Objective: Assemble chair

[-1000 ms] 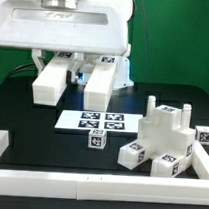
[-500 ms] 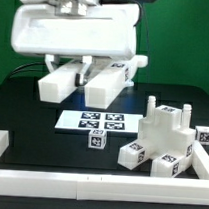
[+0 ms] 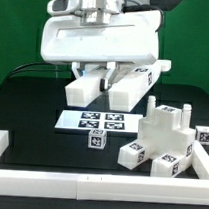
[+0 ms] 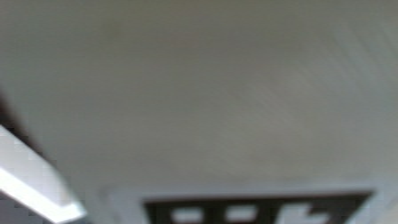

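The robot's two-finger gripper (image 3: pixel 91 12) clamps a large white plastic chair panel (image 3: pixel 101 40) with two stubby legs, holding it in the air over the black table (image 3: pixel 22 103). A white stepped plastic chair assembly (image 3: pixel 169 137) (several tagged blocks) stands at the exterior view's right, with a small white tagged cube (image 3: pixel 95 140) near it.
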